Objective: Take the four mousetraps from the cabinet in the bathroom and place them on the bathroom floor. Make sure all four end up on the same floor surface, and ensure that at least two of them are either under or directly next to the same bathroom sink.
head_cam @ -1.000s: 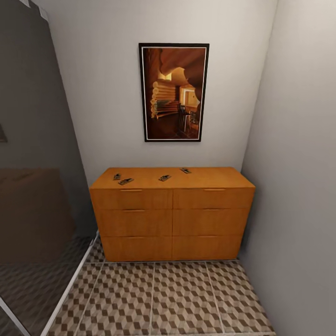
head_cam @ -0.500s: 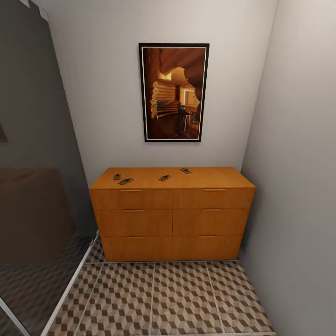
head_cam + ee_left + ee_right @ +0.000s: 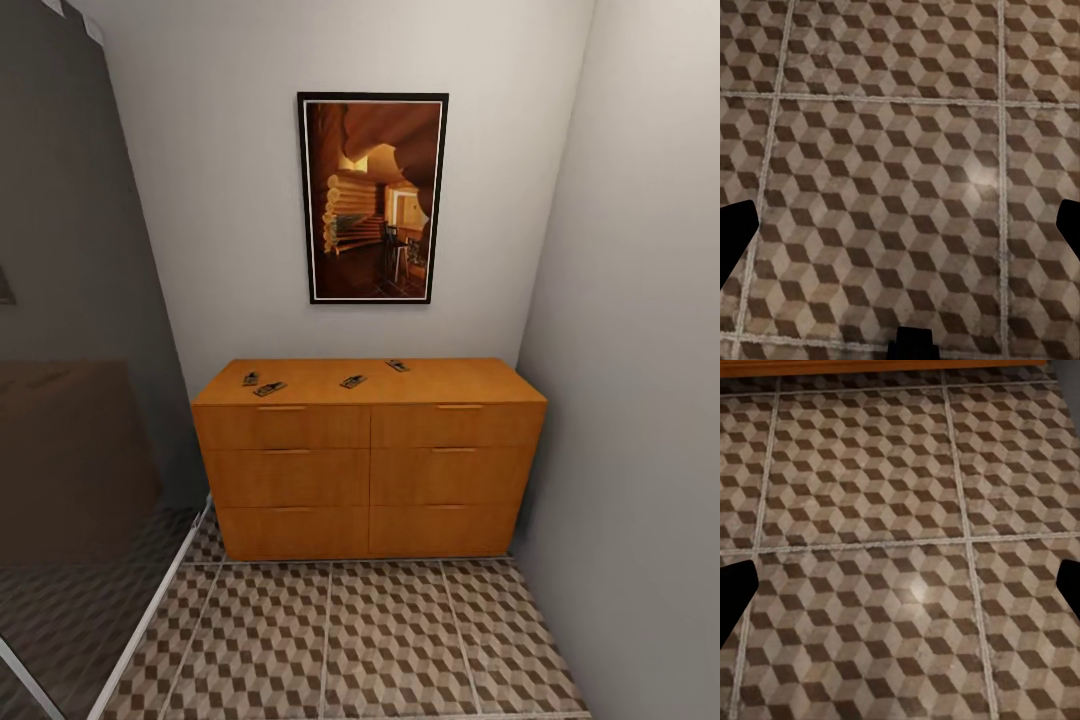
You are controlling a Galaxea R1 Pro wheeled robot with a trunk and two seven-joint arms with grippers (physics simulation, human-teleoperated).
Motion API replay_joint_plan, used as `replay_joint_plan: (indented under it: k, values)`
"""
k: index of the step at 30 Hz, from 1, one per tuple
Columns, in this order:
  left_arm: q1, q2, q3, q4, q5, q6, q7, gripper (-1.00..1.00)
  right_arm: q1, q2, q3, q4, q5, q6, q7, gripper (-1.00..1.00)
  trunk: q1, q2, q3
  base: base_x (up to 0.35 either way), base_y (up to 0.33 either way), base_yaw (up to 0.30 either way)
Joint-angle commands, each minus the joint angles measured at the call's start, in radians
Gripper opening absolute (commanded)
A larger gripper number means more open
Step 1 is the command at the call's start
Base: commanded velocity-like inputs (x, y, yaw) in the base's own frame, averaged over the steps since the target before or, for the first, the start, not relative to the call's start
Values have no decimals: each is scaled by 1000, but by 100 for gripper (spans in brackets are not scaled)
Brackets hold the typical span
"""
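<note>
The cabinet, a low orange-brown dresser with two columns of drawers, stands against the far wall in the head view. Several mousetraps lie on its flat top: two close together at the left, one near the middle, one further back. The bathroom floor with its cube pattern spreads in front of the cabinet. My left gripper hangs open over floor tiles, dark fingertips far apart with nothing between. My right gripper is open too, above tiles near the cabinet's base. The bathroom sink is out of view.
A framed picture hangs above the cabinet. A grey wall closes the right side. At the left a dark glassy panel with a white bottom rail runs toward the cabinet's left corner.
</note>
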Motion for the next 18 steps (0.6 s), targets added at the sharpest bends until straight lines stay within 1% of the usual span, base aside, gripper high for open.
replay_joint_plan:
  k: [1,8,18]
  values:
    - [0,0,-2,-1,2,-2,2,100,-1,2,0,6,4,-8,-5,100,0,0,-1,0,0,0]
    - [1,0,-3,2,3,-2,1,100,-1,4,0,44,4,-26,-4,100,0,0,-1,0,0,0]
    - [1,2,1,31,6,-3,1,100,-1,9,5,63,4,-35,-4,100,0,0,-1,0,0,0]
